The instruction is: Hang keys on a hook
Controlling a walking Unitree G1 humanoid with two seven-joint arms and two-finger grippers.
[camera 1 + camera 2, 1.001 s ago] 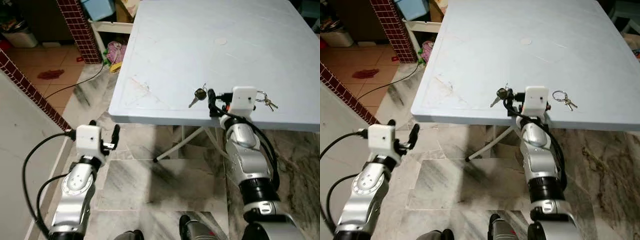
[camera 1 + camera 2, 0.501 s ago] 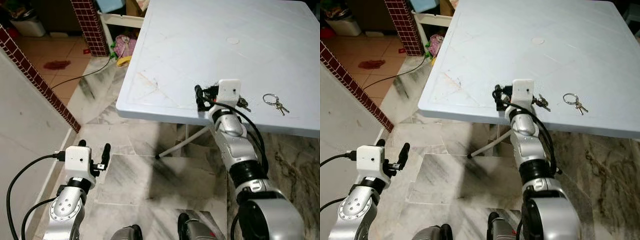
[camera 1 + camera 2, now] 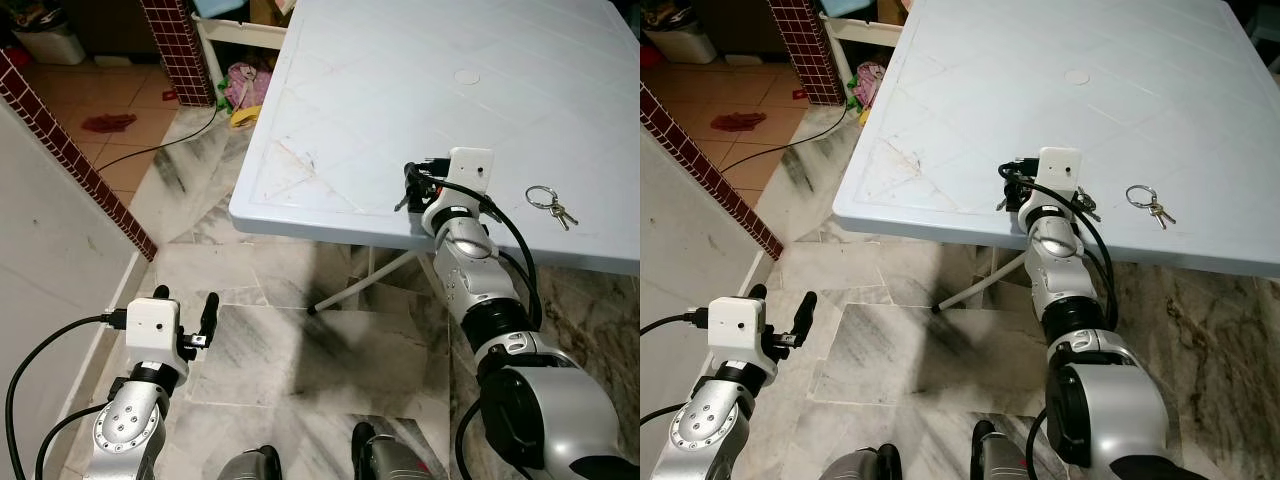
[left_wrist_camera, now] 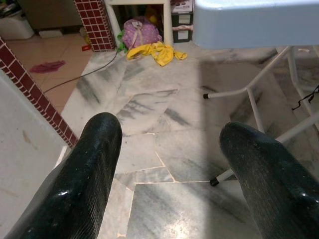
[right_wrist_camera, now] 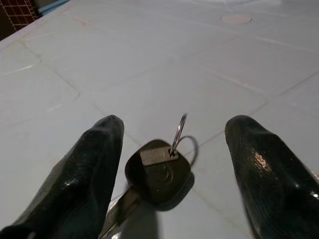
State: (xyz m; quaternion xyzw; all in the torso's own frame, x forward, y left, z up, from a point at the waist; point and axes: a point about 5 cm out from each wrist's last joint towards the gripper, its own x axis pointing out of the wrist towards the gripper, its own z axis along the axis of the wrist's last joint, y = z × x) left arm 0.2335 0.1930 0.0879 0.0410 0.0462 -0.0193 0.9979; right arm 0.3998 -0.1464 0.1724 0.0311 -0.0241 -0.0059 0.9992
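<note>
Lived-in home, marble floor point(image 3: 300, 350), plastic folding table point(image 3: 400, 80), red-tiled pillar point(image 3: 180, 45), clothes pile point(image 4: 149, 42)

The table point(image 3: 400, 90) is pale blue. The car key point(image 5: 157, 172) has a black head and silver ring. Floor tiles point(image 3: 300, 350) are grey-veined marble; the brick pillar point(image 3: 180, 45) is dark red with white grout.
</note>
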